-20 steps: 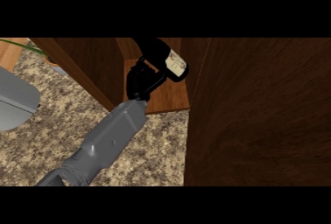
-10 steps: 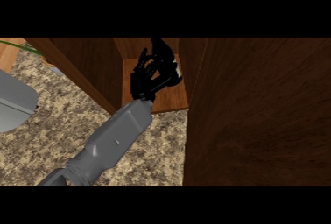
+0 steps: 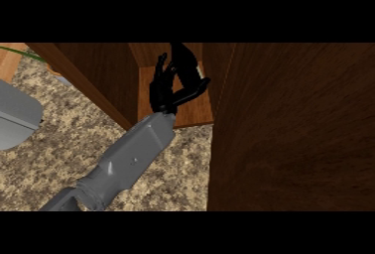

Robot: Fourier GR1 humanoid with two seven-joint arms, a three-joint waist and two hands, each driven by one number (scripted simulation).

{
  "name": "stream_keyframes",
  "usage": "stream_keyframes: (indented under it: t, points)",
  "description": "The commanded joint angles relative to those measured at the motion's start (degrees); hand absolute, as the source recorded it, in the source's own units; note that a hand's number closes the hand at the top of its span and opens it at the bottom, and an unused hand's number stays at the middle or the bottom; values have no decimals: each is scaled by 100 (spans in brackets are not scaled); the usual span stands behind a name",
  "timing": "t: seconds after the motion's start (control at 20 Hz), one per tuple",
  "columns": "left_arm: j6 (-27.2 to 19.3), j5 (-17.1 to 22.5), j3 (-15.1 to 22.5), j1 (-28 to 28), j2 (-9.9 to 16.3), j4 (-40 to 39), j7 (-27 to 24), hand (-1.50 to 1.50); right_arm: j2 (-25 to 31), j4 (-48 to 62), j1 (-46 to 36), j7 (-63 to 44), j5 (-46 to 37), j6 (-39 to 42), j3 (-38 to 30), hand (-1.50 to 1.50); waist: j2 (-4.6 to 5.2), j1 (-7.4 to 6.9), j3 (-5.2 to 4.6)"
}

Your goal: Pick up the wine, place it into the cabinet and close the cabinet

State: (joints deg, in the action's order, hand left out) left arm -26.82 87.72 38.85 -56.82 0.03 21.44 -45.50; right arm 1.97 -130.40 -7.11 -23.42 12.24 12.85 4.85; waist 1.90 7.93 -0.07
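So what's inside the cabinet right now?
The left hand is inside the cabinet, fingers spread. A dark bottle, the wine, shows just behind it with a pale label; its base and the deeper interior are hidden.

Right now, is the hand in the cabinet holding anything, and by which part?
The left hand holds nothing: its fingers are spread beside the dark wine bottle, which is standing inside the cabinet. Whether they touch it cannot be told.

I see dark wood-grain cabinet (image 3: 293,129) panels with a soft sheen, lighter smooth wood on its inner shelf (image 3: 192,106), speckled stone-look counter (image 3: 66,129), smooth grey forearm (image 3: 128,161) casing like matt metal, glossy black hand (image 3: 167,92).
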Motion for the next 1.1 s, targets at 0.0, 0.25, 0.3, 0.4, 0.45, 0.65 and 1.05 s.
stream_keyframes:
  t: [0.0, 0.25, 0.3, 0.4, 0.45, 0.65, 1.05]
  points:
    - [-220, -115, 343, -66, -3, -269, -37, -150, -5, -210, 248, -14, 27, 30, 70, -150, -9, 27, 4]
    - [-437, -274, 623, -624, -3, -228, 263, -150, 9, 83, 210, 148, 59, 63, -89, -150, -35, -137, 9]
    - [-376, -277, 654, -583, -3, -239, 116, -150, -75, -34, -59, -100, 1, -99, 72, -150, -9, -71, 0]
    - [-276, -259, 680, -442, -3, -292, -76, -150, -43, 27, -47, -27, 60, -51, -12, -150, 1, -87, 2]
    - [-205, -161, 640, -360, -3, -134, -105, -150, -66, 42, 230, 114, -142, 21, 157, -150, -20, -117, 3]
    - [-299, -104, 741, -418, -3, -23, -303, -150, -71, 154, -135, 23, -67, -96, -1, -150, -20, -167, 0]
    - [-327, 279, 929, -2, -3, 593, -698, -150, -56, -162, -16, -263, -65, -170, 133, -150, -64, -237, 0]
